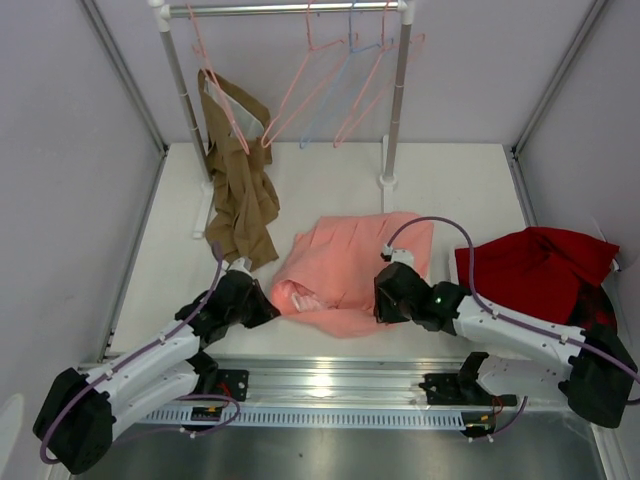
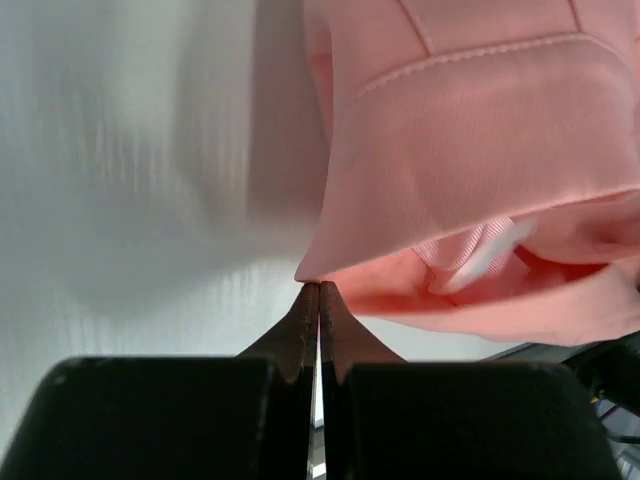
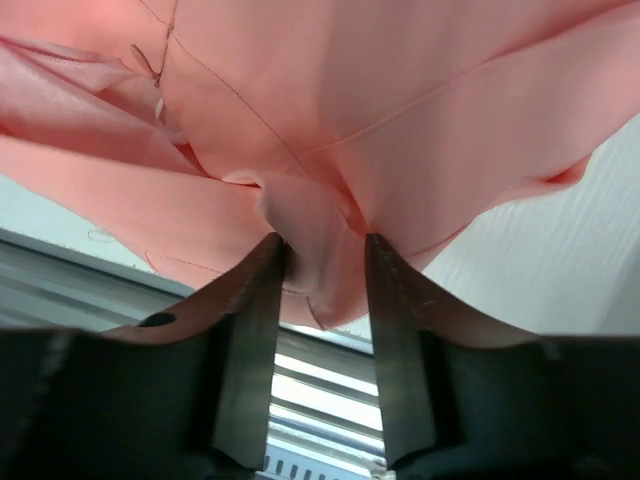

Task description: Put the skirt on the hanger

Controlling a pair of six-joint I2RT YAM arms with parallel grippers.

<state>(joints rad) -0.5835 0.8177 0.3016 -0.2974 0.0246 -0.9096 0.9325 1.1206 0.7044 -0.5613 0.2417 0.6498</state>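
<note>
Skirt (image 1: 350, 265) lies crumpled mid-tabletop (image 1: 330, 190), between both arms, near front edge. Your L end effector (image 2: 319, 288) is closed tight at the skirt's L edge; the fabric comes to a point at the tips and looks pinched there, w/ the white label (image 2: 480, 255) just beyond. Your R end effector (image 3: 323, 245) is part-open: a fold of the skirt sits loose between the fingers, not clamped. Hanger (image 1: 305, 93) hangs on rear rail (image 1: 290, 8) among other wire hangers, well apart from the skirt. Brown garment (image 1: 240, 200) hangs at rail's L end; dark red cloth (image 1: 540, 265) lies on the R.
</note>
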